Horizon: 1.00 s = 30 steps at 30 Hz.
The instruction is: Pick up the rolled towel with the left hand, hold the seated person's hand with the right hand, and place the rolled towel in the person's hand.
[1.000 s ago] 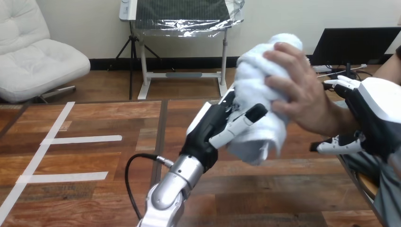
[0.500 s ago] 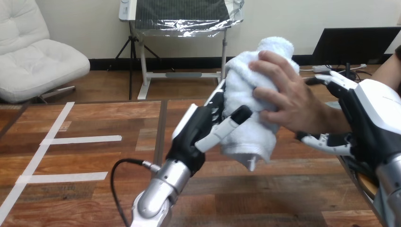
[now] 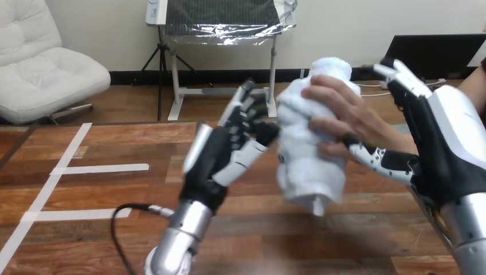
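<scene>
Closing round the rolled towel (image 3: 309, 166), just toward 3 o'clock of centre, the person's hand (image 3: 344, 117) holds it upright above the table, so the handover looks all but done. The left hand (image 3: 226, 152), at the towel's 9 o'clock, is spread loose and grips nothing, thumb tip just beside the cloth; the right hand (image 3: 450, 134), at 3 o'clock, backs the person's hand with straight fingers, thumb underneath, not clasping. Below, the wooden table (image 3: 114, 240) carries white tape strips (image 3: 97, 169) toward 9 o'clock.
</scene>
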{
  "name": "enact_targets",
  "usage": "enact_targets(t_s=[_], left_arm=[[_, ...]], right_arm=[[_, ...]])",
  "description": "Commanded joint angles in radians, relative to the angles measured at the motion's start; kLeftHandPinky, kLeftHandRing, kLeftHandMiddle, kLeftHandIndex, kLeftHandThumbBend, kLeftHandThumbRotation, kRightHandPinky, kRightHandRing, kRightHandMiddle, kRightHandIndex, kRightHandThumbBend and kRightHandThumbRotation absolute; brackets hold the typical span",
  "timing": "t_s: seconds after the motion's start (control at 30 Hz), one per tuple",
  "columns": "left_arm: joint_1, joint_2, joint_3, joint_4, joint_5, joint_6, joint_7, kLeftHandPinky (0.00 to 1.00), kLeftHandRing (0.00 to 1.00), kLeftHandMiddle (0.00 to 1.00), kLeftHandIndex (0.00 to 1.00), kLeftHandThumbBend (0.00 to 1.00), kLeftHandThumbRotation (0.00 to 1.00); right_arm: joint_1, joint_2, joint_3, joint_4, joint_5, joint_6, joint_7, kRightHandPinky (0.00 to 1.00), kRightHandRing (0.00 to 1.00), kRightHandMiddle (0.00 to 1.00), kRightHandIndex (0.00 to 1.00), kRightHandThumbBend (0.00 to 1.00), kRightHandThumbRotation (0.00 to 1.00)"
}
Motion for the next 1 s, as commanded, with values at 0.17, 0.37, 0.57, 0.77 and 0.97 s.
enact_targets(t_s=[0.17,0.37,0.57,0.77,0.97], left_arm=[[0.061,-0.011,0.033,-0.145,0.067,-0.143,0.119,0.79,0.85,0.91,0.97,0.55,0.71],[0.115,0.004,0.038,-0.196,0.095,-0.189,0.153,0.79,0.84,0.89,0.97,0.5,0.74],[0.164,0.017,0.044,-0.236,0.105,-0.243,0.168,0.79,0.83,0.89,0.96,0.48,0.74],[0.216,0.019,0.057,-0.275,0.125,-0.286,0.185,0.75,0.8,0.86,0.93,0.44,0.7],[0.275,0.014,0.079,-0.323,0.167,-0.312,0.221,0.7,0.77,0.83,0.9,0.41,0.67]], right_arm=[[0.027,0.135,0.038,-0.02,0.056,-0.133,-0.163,0.85,0.97,0.99,0.9,0.3,0.0],[0.046,0.182,0.065,0.032,0.077,-0.249,-0.258,0.9,0.99,1.0,0.92,0.18,0.0],[0.065,0.22,0.094,0.078,0.071,-0.346,-0.335,0.96,1.0,1.0,0.95,0.08,0.0],[0.076,0.242,0.121,0.119,0.041,-0.422,-0.398,0.99,1.0,1.0,0.96,0.01,0.0],[0.084,0.255,0.14,0.159,0.022,-0.476,-0.44,1.0,1.0,1.0,0.96,0.0,0.0]])
